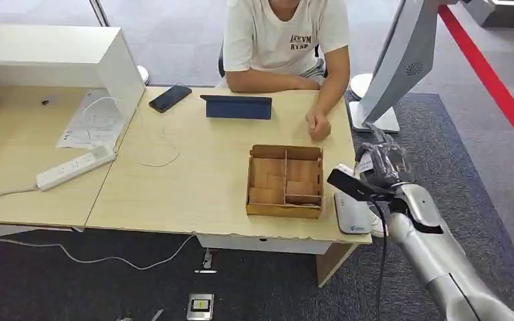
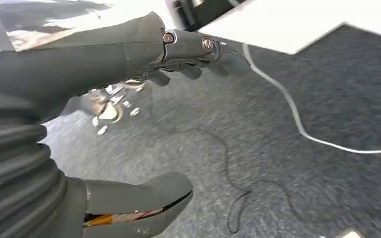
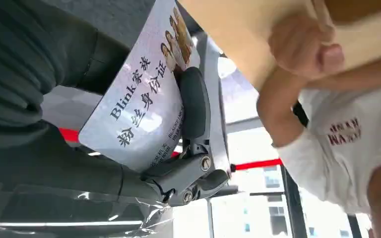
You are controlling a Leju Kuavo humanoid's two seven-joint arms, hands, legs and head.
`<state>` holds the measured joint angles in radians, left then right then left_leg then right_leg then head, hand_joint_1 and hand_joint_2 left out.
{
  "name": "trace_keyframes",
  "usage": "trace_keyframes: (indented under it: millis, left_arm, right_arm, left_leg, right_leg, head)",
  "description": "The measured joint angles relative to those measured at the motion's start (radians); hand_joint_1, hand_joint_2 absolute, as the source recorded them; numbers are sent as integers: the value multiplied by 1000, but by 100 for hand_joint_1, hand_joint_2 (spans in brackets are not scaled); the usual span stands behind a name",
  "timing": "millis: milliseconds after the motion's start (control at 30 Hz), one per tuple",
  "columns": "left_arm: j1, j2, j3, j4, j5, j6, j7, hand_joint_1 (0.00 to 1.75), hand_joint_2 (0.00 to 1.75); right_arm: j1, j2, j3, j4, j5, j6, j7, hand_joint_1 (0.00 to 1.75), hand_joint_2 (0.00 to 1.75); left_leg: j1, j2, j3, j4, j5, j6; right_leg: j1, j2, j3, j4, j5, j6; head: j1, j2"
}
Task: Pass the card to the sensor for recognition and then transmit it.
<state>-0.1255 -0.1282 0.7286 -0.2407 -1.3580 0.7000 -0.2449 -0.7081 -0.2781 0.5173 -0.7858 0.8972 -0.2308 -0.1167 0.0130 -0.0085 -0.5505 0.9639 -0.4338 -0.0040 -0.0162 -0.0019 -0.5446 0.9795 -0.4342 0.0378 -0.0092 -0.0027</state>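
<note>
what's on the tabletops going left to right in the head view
white power strip → black phone → blue tablet case → wooden divided box → white card sensor at the desk's right edge, with the right hand holding the card above it

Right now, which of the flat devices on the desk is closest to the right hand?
The white card sensor at the desk's right edge, just below the right hand; the black phone and blue tablet lie far across.

A pale wooden desk (image 1: 194, 167) stands on dark grey carpet (image 1: 482, 167) with a red barrier belt strung above the floor.
</note>
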Motion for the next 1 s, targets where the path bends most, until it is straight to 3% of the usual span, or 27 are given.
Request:
trace_keyframes:
  millis: [133,400,800,833,867,900,1000]
  left_arm:
    - [-3,18,-1,6,-14,0,-47,0,175]
    - [-5,40,-7,21,-34,0,-81,0,175]
    - [-6,60,-17,34,-64,-6,-108,0,175]
    - [-6,61,-17,35,-64,-6,-105,0,175]
    - [-6,61,-18,36,-64,-6,-100,0,175]
    - [-6,62,-18,37,-64,-6,-93,0,175]
    - [-7,62,-21,39,-63,-5,-75,0,175]
  right_arm:
    - [-70,21,0,-23,40,-1,-16,175,175]
    - [-163,75,8,17,119,-5,-28,175,175]
    - [-226,166,34,193,210,18,49,175,175]
    - [-230,173,35,207,211,21,57,138,175]
    - [-232,179,35,217,214,21,61,12,175]
    - [-236,185,36,228,218,21,63,0,175]
    - [-242,212,38,260,226,19,66,0,175]
  left_leg:
    - [0,0,0,0,0,0]
    - [0,0,-1,0,0,0]
    - [0,-1,-1,0,0,0]
    - [0,-1,-1,0,0,0]
    - [0,-1,-1,0,0,0]
    - [0,-1,-1,0,0,0]
    - [0,-1,-1,0,0,0]
  right_leg:
    - [0,0,0,0,0,0]
    - [0,0,0,0,0,0]
    - [0,0,-1,0,0,0]
    - [0,0,-1,0,0,0]
    - [0,0,-1,0,0,0]
    - [0,0,-1,0,0,0]
    - [0,0,-1,0,0,0]
  head:
    - [0,0]
    - [0,0]
    - [0,0]
    - [0,0]
    - [0,0]
    - [0,0]
    - [-1,0]
